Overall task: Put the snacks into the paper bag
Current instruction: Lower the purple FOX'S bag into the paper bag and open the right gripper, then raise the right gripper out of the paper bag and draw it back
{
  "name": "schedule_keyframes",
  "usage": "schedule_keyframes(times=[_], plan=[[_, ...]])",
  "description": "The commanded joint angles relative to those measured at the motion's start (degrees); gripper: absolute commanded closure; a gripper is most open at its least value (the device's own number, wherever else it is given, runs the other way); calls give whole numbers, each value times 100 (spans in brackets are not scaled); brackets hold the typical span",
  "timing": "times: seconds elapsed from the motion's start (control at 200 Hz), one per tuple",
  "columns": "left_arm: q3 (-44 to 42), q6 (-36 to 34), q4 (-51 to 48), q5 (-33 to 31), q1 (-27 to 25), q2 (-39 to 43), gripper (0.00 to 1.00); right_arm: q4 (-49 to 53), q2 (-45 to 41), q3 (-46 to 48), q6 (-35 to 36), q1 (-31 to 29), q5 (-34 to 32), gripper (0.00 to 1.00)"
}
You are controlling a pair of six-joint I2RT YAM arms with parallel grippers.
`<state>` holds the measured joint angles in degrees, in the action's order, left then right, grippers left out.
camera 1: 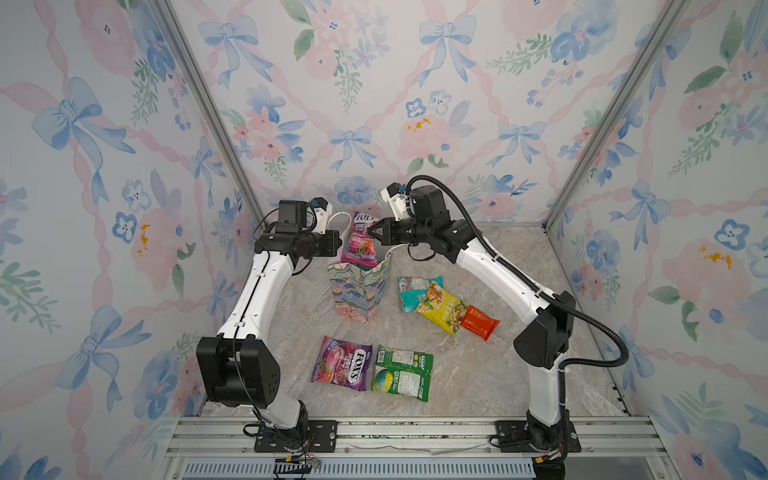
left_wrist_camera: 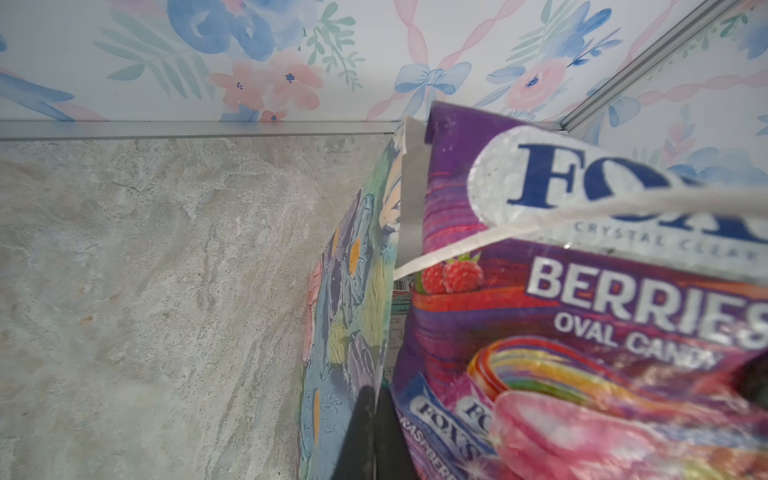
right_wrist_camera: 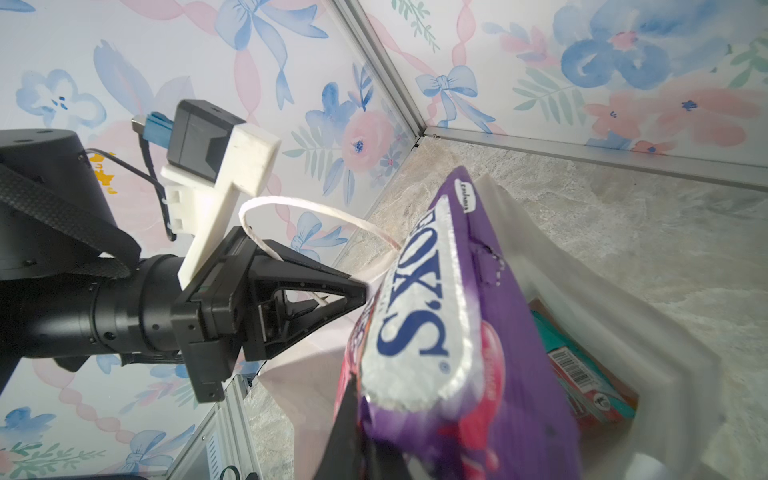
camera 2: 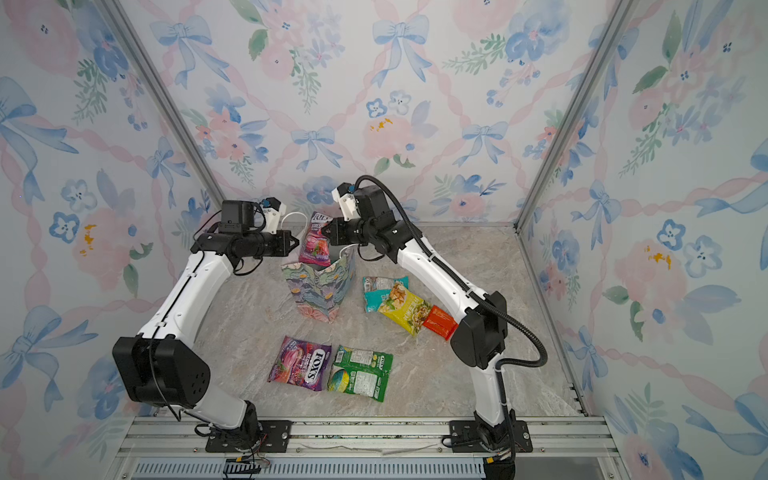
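Observation:
The flowered paper bag (camera 1: 359, 293) (camera 2: 318, 293) stands upright at the back middle of the table. A purple FOX'S snack packet (camera 1: 359, 245) (camera 2: 314, 245) stands half inside its mouth. My right gripper (camera 1: 376, 236) (right_wrist_camera: 357, 419) is shut on that packet's (right_wrist_camera: 436, 316) edge. My left gripper (camera 1: 340, 245) (left_wrist_camera: 372, 403) is shut on the bag's wall (left_wrist_camera: 353, 291), holding the mouth apart; its closed tips (right_wrist_camera: 360, 291) show in the right wrist view. A teal and red pack (right_wrist_camera: 582, 374) lies inside the white bag (right_wrist_camera: 623, 299).
Loose on the table lie a second purple FOX'S packet (camera 1: 343, 368), a green pack (camera 1: 402, 374), a teal pack (camera 1: 411, 293), a yellow pack (camera 1: 442, 311) and a small red-orange one (camera 1: 480, 322). A white cord handle (right_wrist_camera: 291, 203) loops over the left gripper.

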<state>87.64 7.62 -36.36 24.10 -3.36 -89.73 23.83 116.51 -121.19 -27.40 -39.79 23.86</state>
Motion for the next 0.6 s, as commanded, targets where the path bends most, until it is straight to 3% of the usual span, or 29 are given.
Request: schedule_keyframes(times=[0.0, 0.085, 0.215, 0.375, 0.595], plan=[[-68, -32, -58, 42, -34, 90, 100, -141, -250, 110, -29, 55, 82, 69], [-67, -39, -62, 34, -34, 104, 100, -92, -382, 210, 36, 102, 4, 38], [-69, -41, -59, 42, -34, 99, 100, -69, -660, 379, 163, 227, -236, 17], [-71, -41, -61, 34, -34, 101, 100, -72, -924, 487, 284, 413, -446, 6], [-76, -42, -58, 13, -34, 101, 100, 65, -1210, 619, 387, 638, -547, 4]])
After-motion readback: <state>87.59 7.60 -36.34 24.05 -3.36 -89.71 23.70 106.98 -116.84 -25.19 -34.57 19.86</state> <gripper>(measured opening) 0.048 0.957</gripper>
